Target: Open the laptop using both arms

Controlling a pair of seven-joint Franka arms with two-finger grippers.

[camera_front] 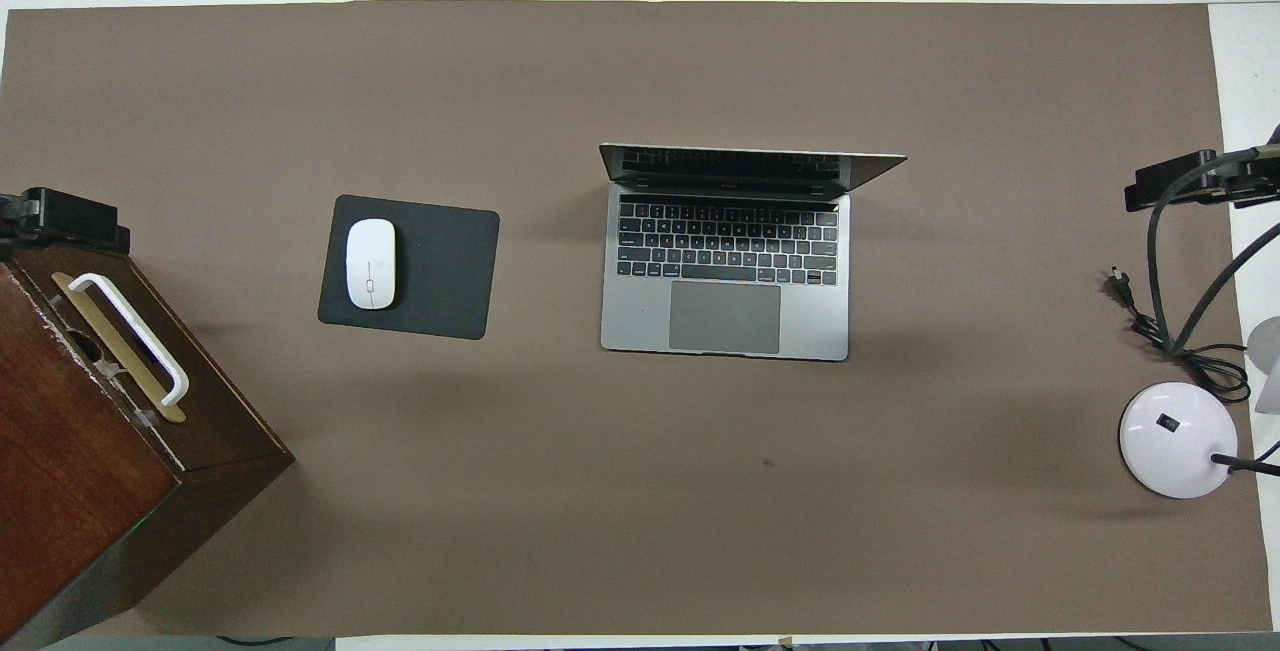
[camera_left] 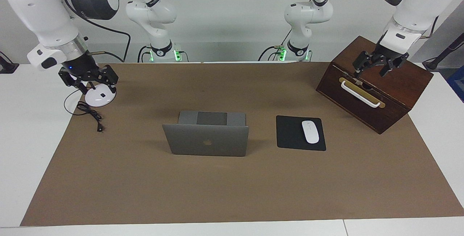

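The silver-grey laptop (camera_left: pixel 206 141) (camera_front: pixel 725 281) stands open in the middle of the brown mat. Its lid is upright and its keyboard faces the robots. My left gripper (camera_left: pixel 372 70) (camera_front: pixel 65 216) hangs open over the top of the wooden box (camera_left: pixel 377 98), above the edge by its white handle, holding nothing. My right gripper (camera_left: pixel 98 85) (camera_front: pixel 1195 181) hangs open off to one side of the white lamp base (camera_left: pixel 98 99), also with nothing in it. Both grippers are well away from the laptop, one toward each end of the table.
A black mouse pad (camera_left: pixel 290 132) with a white mouse (camera_left: pixel 310 131) lies beside the laptop toward the left arm's end. The lamp's black cable (camera_left: pixel 90 114) trails on the mat near its base. The mat's edge (camera_left: pixel 217 221) runs farthest from the robots.
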